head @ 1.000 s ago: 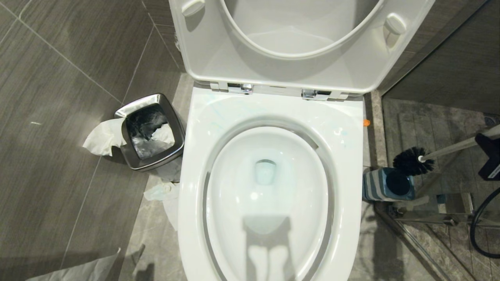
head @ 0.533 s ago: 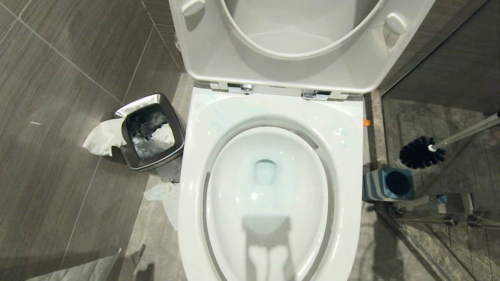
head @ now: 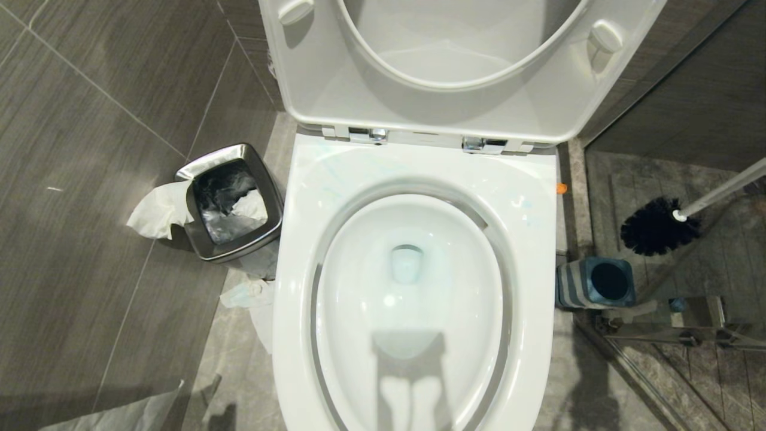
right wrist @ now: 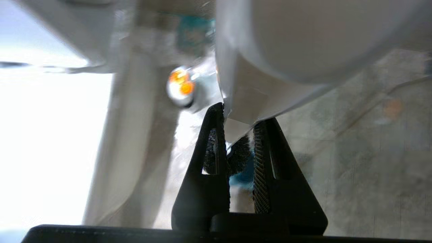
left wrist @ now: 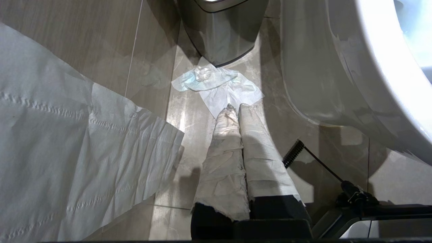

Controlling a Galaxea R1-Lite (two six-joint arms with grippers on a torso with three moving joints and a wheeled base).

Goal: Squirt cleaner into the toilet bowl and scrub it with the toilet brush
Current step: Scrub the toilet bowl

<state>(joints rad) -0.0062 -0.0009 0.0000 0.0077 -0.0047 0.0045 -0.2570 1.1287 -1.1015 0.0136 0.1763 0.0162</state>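
Note:
The white toilet bowl (head: 413, 173) fills the middle of the head view, seat and lid raised. To its right the toilet brush (head: 658, 226) hangs in the air above and beyond its blue-and-grey striped holder (head: 595, 282). Its white handle (head: 721, 190) slants up to the right edge. In the right wrist view my right gripper (right wrist: 240, 116) is shut on that handle (right wrist: 243, 98), with the black bristles (right wrist: 238, 157) below the fingers. My left gripper (left wrist: 234, 107) is shut and empty, low over the floor beside the bowl's outer wall (left wrist: 337, 77). The cleaner is out of view.
A small steel bin (head: 230, 200) stands left of the toilet with tissue (head: 158, 209) draped over it. More tissue (head: 251, 296) lies on the floor, and a big paper sheet (left wrist: 67, 141) lies near my left gripper. A glass shower screen with a metal fitting (head: 670, 326) is at the right.
The brush has moved up and to the right, away from its holder. The right gripper's black body, seen at the right edge a second ago, has left the head view.

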